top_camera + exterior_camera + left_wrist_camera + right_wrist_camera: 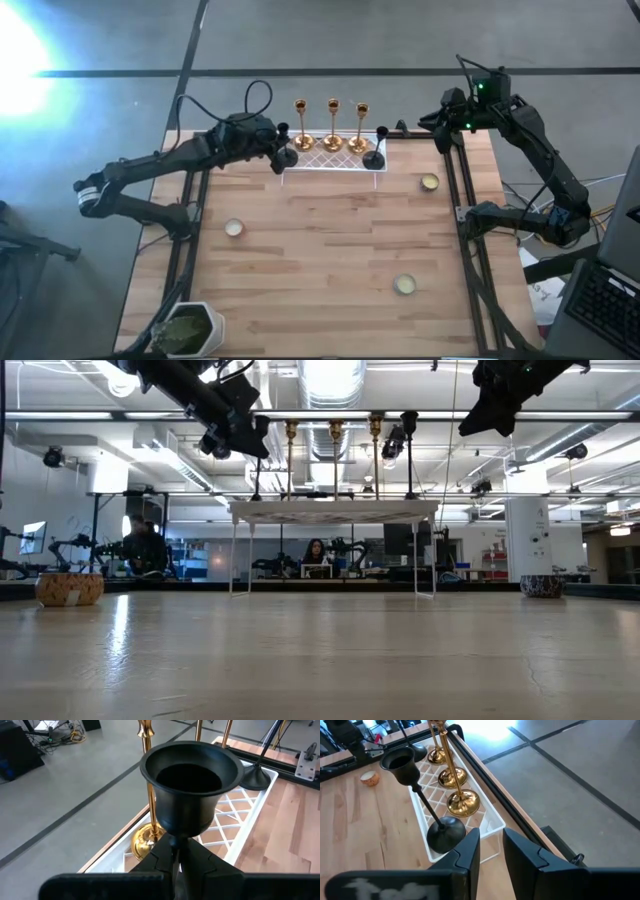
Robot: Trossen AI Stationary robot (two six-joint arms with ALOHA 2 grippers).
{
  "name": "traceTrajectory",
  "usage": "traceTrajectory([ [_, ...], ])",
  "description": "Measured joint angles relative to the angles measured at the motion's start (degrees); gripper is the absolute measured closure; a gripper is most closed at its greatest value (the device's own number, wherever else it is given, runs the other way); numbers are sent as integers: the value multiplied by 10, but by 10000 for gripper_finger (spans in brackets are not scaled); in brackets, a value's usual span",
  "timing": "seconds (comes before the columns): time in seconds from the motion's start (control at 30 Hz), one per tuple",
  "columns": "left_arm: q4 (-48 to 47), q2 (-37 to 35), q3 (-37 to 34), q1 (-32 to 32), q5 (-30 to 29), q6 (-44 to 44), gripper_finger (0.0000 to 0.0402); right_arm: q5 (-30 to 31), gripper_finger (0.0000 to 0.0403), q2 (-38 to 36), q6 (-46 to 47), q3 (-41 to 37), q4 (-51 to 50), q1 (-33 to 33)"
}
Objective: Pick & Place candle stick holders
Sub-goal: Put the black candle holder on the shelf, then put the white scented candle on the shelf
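The left gripper [177,857] holds its jaws clamped on a black candle stick holder [189,785] at the tray [335,160] on the worktop's far edge (probably to set it upright). The right gripper [490,850], jaws apart, waits by the far right corner.

Gold sticks [335,458] on raised tray [334,512]

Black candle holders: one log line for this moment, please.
left gripper shut on left black candle holder at tray | right gripper open, clear of right black candle holder

Strong glare upper left; backlit, perhaps hazy.
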Motion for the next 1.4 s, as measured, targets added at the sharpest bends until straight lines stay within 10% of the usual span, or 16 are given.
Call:
traceTrajectory([
  [0.8, -50, -21, 3, 0, -1, 25, 250, 0, 340, 0, 0, 0, -2, 0],
  [1.4, -341, -74, 118, 0, 21, 35, 177, 0, 318, 0, -2, 0, -16, 0],
])
